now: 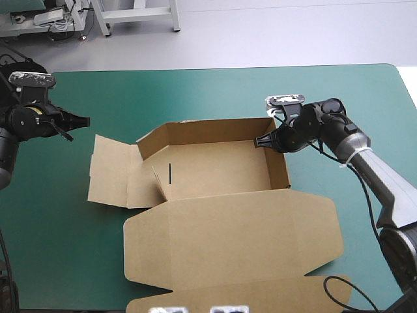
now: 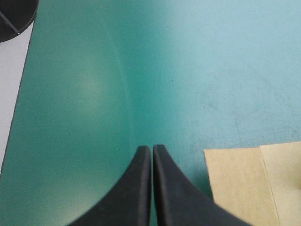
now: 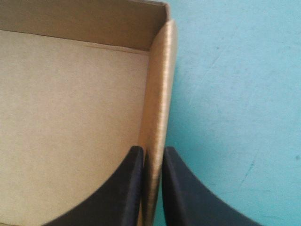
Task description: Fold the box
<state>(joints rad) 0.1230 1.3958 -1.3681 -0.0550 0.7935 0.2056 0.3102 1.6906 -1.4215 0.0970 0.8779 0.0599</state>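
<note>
The brown box (image 1: 215, 173) lies mid-table with its back wall and right wall raised. Its lid (image 1: 234, 238) lies flat toward the front and its left flaps (image 1: 111, 173) lie flat on the teal-green cover. My right gripper (image 1: 260, 141) sits at the far end of the right wall. In the right wrist view its fingers (image 3: 150, 150) straddle that wall (image 3: 160, 84) and are shut on it, one inside over the box floor (image 3: 70, 103), one outside. My left gripper (image 1: 83, 121) hovers left of the box, shut and empty (image 2: 152, 148), with a flap corner (image 2: 244, 183) beside it.
Bare teal-green cover (image 1: 195, 91) stretches behind the box and to its right. The table's left edge (image 2: 11, 94) shows ahead of my left gripper. The lid's front flap (image 1: 215, 297) reaches nearly to the table's front edge.
</note>
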